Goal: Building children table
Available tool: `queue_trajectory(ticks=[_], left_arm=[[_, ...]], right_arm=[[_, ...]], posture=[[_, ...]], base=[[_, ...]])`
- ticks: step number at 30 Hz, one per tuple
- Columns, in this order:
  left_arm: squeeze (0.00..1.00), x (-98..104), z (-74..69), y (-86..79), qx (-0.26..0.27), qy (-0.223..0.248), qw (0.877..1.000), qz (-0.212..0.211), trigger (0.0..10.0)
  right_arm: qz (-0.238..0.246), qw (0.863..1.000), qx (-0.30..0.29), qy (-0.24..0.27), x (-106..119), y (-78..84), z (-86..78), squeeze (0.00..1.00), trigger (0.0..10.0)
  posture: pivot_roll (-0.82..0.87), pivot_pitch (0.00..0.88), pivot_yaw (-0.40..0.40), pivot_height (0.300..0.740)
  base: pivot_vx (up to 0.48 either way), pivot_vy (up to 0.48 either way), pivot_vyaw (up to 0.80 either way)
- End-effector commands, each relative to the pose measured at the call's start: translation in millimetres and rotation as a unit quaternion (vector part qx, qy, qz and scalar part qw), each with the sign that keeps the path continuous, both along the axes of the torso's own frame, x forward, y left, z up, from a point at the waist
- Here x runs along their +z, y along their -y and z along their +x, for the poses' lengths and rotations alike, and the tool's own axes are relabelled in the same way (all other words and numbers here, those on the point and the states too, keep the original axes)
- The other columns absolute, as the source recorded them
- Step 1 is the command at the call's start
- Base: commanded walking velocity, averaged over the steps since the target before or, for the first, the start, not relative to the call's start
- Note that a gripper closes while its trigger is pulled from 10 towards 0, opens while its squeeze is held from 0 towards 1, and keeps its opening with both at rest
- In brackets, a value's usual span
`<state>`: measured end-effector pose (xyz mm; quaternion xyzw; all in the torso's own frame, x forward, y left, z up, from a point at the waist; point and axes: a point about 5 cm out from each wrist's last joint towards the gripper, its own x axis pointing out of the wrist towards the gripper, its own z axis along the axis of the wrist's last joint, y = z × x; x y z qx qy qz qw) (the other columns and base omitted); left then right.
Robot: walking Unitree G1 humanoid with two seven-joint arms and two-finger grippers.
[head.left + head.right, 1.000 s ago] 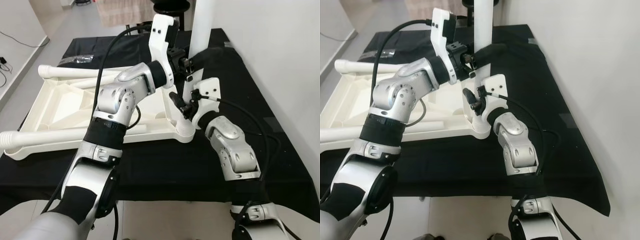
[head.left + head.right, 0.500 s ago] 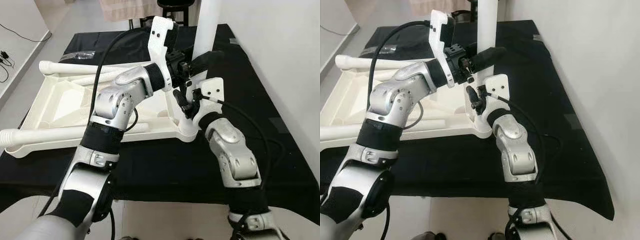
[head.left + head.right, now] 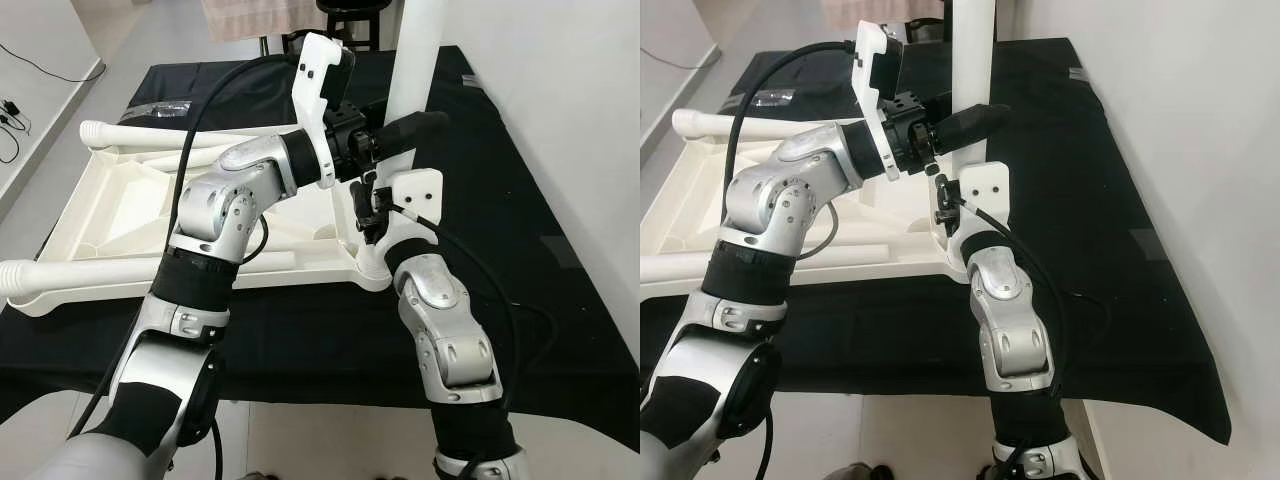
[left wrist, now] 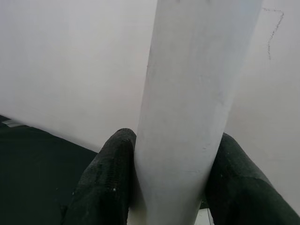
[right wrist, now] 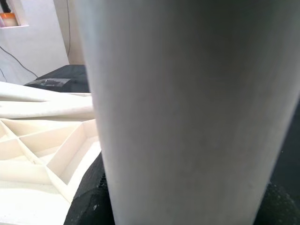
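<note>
A white table top (image 3: 120,215) lies upside down on the black cloth. A thick white table leg (image 3: 418,55) stands upright at its near right corner. My left gripper (image 3: 402,127) reaches across and is shut on this leg partway up; its black fingers (image 4: 105,183) press both sides of the leg (image 4: 192,108). Lower down, just above the corner socket, my right gripper (image 3: 372,205) is shut on the same leg (image 5: 187,108), with dark fingertips (image 5: 91,204) at its sides. Two more white legs (image 3: 175,138) (image 3: 90,272) lie along the table top's far and near edges.
The black-covered table (image 3: 300,330) ends close in front of me. A white wall (image 3: 560,120) runs along the right. A dark stool (image 3: 350,12) stands behind the table. A small clear bag (image 3: 160,108) lies at the far left of the cloth.
The view has shifted a little. My right elbow has swung inward toward the left. Both grippers keep their hold on the upright leg.
</note>
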<state>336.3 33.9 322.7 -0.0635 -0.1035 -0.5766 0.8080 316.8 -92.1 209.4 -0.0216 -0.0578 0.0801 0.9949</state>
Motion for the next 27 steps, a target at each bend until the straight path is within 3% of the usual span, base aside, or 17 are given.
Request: queue_trajectory(ticks=[1, 2, 4, 6, 10, 11, 12, 13, 14, 15, 19, 23, 24, 25, 26, 27], left_arm=[[0.0, 3, -5.3, 1.5, -0.021, 0.003, 1.0, -0.006, 0.0], [0.0, 3, -5.8, 1.8, -0.023, 0.003, 1.0, -0.007, 0.0], [0.0, 3, -7.2, 3.1, -0.029, 0.001, 1.0, -0.01, 0.0], [0.0, 2, -8.2, 4.6, -0.033, -0.001, 0.999, -0.01, 0.0], [0.0, 1, -9.0, 5.9, -0.036, -0.002, 0.999, -0.009, 0.0], [0.0, 1, -9.1, 6.2, -0.037, -0.003, 0.999, -0.009, 0.0], [0.0, 1, -9.2, 6.4, -0.038, -0.003, 0.999, -0.009, 0.0], [0.0, 1, -9.3, 6.5, -0.039, -0.004, 0.999, -0.009, 0.0], [0.0, 1, -9.3, 6.5, -0.039, -0.004, 0.999, -0.009, 0.0], [0.0, 1, -9.5, 6.9, -0.039, -0.004, 0.999, -0.01, 0.0], [0.0, 1, -10.0, 8.3, -0.042, -0.005, 0.999, -0.01, 0.0], [0.0, 1, -10.3, 8.8, -0.043, -0.005, 0.999, -0.012, 0.0], [0.0, 1, -10.3, 9.4, -0.044, -0.005, 0.999, -0.012, 0.0], [0.0, 1, -10.5, 9.9, -0.044, -0.005, 0.999, -0.012, 0.0], [0.0, 1, -10.6, 10.2, -0.045, -0.005, 0.999, -0.013, 0.0], [0.0, 2, -10.6, 10.2, -0.045, -0.005, 0.999, -0.013, 0.0]], right_arm=[[-0.02, 0.993, -0.012, -0.111, -44, 0.7, 0.3, 0.0, 10.0], [-0.029, 0.993, -0.014, -0.112, -44, 0.7, 0.7, 0.0, 10.0], [-0.002, 0.994, 0.007, -0.108, -40, 1.4, 2.8, 0.0, 10.0], [0.023, 0.995, 0.041, -0.084, -30, 3.8, 6.6, 1.0, 10.0], [0.03, 0.994, 0.09, -0.044, -14, 8.4, 11.9, 1.0, 10.0], [0.025, 0.99, 0.137, -0.02, -4, 10.1, 13.8, 1.0, 10.0], [0.005, 0.98, 0.197, 0.004, 7, 13.8, 14.4, 0.91, 10.0], [-0.011, 0.971, 0.236, 0.018, 13, 16.5, 14.1, 0.91, 10.0], [-0.011, 0.971, 0.236, 0.018, 13, 16.5, 14.1, 0.91, 10.0], [-0.039, 0.96, 0.276, 0.028, 20, 24.3, 15.6, 0.0, 10.0], [-0.092, 0.94, 0.328, 0.028, 29, 45.4, 25.0, 0.0, 10.0], [-0.106, 0.927, 0.36, 0.018, 29, 51.7, 30.1, 0.0, 10.0], [-0.115, 0.918, 0.379, 0.008, 27, 53.4, 32.5, 0.0, 10.0], [-0.123, 0.911, 0.395, -0.001, 24, 54.4, 35.1, 0.0, 1.8], [-0.128, 0.903, 0.409, -0.007, 22, 55.6, 37.1, 0.0, 1.8], [-0.128, 0.899, 0.419, -0.01, 21, 55.9, 39.8, 0.0, 0.0]], posture=[[0.02, 0.124, 0.046, 0.74], [0.02, 0.124, 0.046, 0.74], [0.02, 0.126, 0.047, 0.74], [0.02, 0.127, 0.046, 0.74], [0.02, 0.128, 0.046, 0.74], [0.02, 0.13, 0.046, 0.74], [0.03, 0.13, 0.046, 0.74], [0.03, 0.13, 0.046, 0.74], [0.03, 0.13, 0.046, 0.74], [0.03, 0.13, 0.046, 0.74], [0.03, 0.134, 0.044, 0.74], [0.03, 0.134, 0.045, 0.74], [0.03, 0.132, 0.047, 0.74], [0.03, 0.134, 0.046, 0.74], [0.03, 0.134, 0.046, 0.74], [0.03, 0.136, 0.045, 0.74]], base=[[0.0, 0.0, 0.0], [0.0, 0.0, 0.0], [0.0, 0.0, 0.0], [0.0, 0.0, 0.0], [0.0, 0.0, 0.0], [0.0, 0.0, 0.0], [0.0, 0.0, 0.0], [0.0, 0.0, 0.0], [0.0, 0.0, 0.0], [0.0, 0.0, 0.0], [0.0, 0.0, 0.0], [0.0, 0.0, 0.0], [0.0, 0.0, 0.0], [0.0, 0.0, 0.0], [0.0, 0.0, 0.0], [0.0, 0.0, 0.0]])
